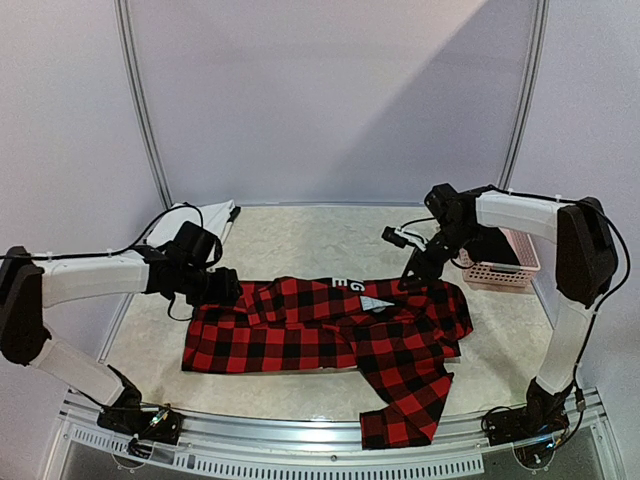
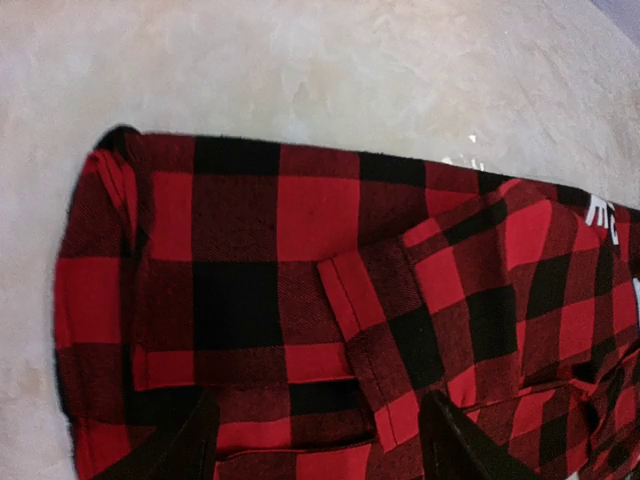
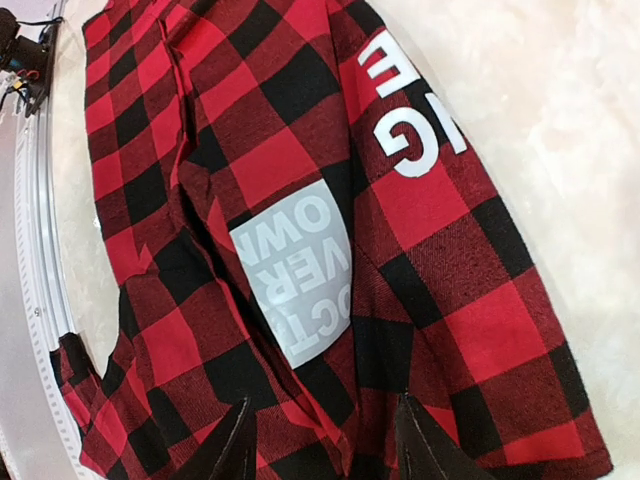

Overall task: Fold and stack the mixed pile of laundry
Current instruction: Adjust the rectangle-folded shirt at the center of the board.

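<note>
The checked flannel shirt (image 1: 320, 335) was spread flat on the table (image 1: 300, 235). The left gripper (image 2: 322, 440) and right gripper (image 3: 325, 440) were poised over its opposite ends, jaws parted, nothing gripped.

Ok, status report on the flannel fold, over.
Left gripper open over checked flannel shirt, right gripper open over its printed patch. Shirt spread out, one sleeve trailing toward near edge. Pink basket at far right, not touching shirt.
</note>
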